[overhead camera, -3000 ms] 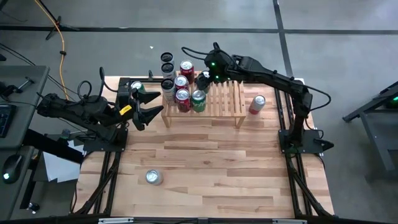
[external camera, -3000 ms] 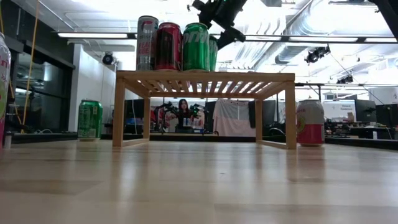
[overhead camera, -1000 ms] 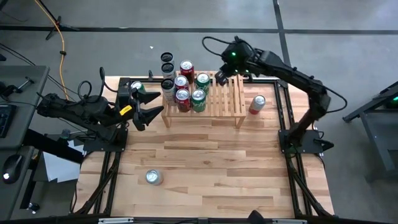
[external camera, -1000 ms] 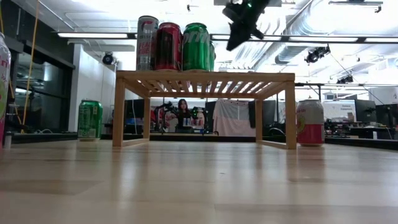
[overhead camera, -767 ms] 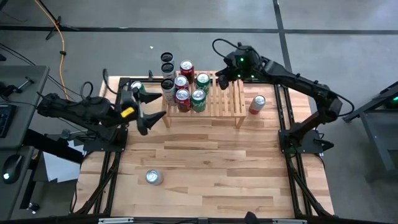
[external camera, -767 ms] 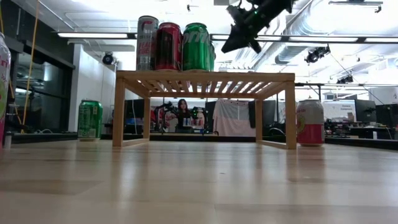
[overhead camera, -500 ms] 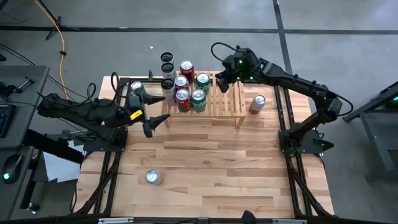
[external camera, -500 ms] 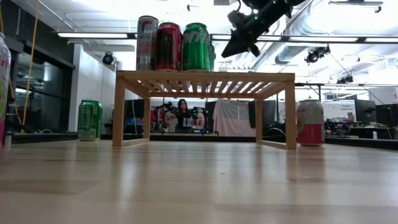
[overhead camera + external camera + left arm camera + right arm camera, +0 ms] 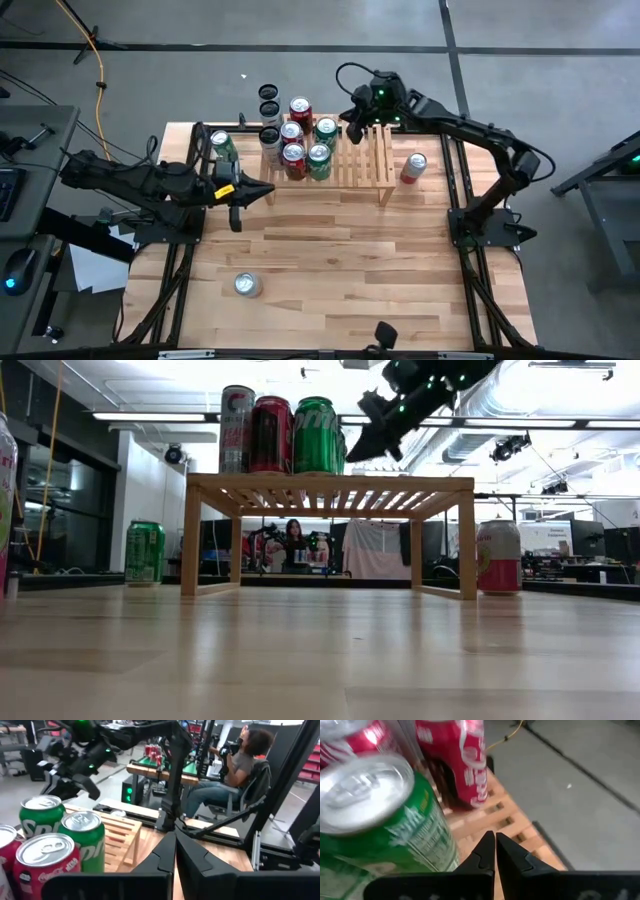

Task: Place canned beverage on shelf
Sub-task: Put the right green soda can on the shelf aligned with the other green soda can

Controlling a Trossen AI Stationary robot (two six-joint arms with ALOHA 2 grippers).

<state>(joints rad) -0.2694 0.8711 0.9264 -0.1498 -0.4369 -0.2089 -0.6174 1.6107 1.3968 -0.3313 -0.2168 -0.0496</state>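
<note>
Right claw (image 9: 352, 118), fingers pressed together and empty, is held above shelf (image 9: 365, 160) beside cans (image 9: 319, 161); left claw (image 9: 262, 189) likewise closed.

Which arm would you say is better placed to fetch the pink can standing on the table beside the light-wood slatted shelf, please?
Probably the right: the right gripper hovers shut over the shelf, nearer the pink can; the left gripper is shut, across the shelf.

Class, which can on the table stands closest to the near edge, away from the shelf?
The silver-topped can, alone on the open tabletop near the front edge; every other can stands on or beside the shelf.
</note>
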